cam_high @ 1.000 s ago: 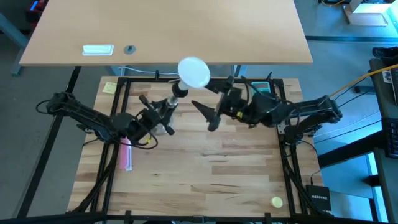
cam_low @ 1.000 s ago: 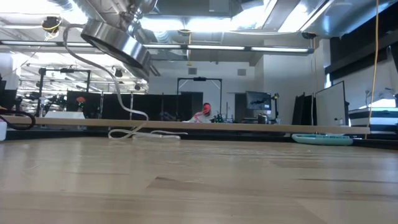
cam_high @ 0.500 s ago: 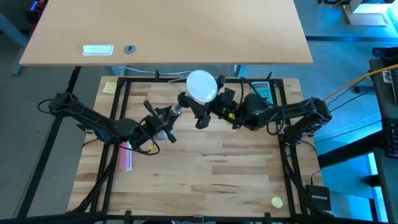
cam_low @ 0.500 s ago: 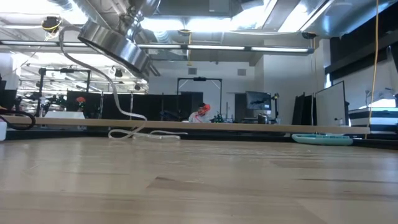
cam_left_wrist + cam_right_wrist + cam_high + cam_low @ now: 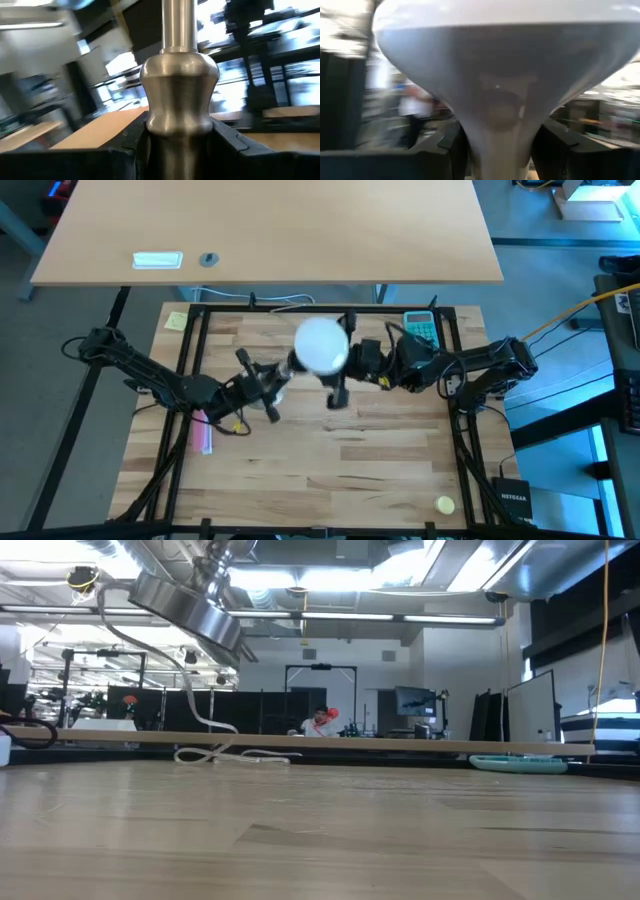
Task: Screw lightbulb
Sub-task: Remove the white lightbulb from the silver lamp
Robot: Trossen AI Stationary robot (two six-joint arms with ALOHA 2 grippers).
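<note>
The lightbulb [image 5: 320, 345], white and frosted, is held up over the table's far middle. Its globe [image 5: 500, 55] fills the right wrist view. It sits at the top of a silvery socket stand [image 5: 179, 100], whose round base [image 5: 185, 608] hangs in the air, tilted. My left gripper [image 5: 262, 380] is shut on the stand. My right gripper [image 5: 338, 362] reaches in from the right and is shut on the bulb; in the high view the socket shows just left of the globe. My left gripper pinches the stand's stem just below its bulge [image 5: 179, 142] between the two fingers [image 5: 125, 150], which lie across the stem. The whole stand is lifted clear of the table and tilted. My right gripper has the bulb's narrow neck [image 5: 497, 140] between its two fingers [image 5: 451, 145], one on each side, just under the globe. The fingers come from the table's right and lie across the neck. The bulb is clear of the table, on the held stand.
A pink object [image 5: 203, 432] lies on the table at the left, a small yellow one [image 5: 444, 503] near the front right corner. A teal device [image 5: 420, 328] and a yellow note [image 5: 177, 320] lie at the far edge. A white cable [image 5: 230, 754] trails across the far side.
My left gripper has brought the stand and bulb toward the table's near edge and a little right. My right gripper, open wide a second ago, has moved left to the bulb, tipped, and shut on its neck.
</note>
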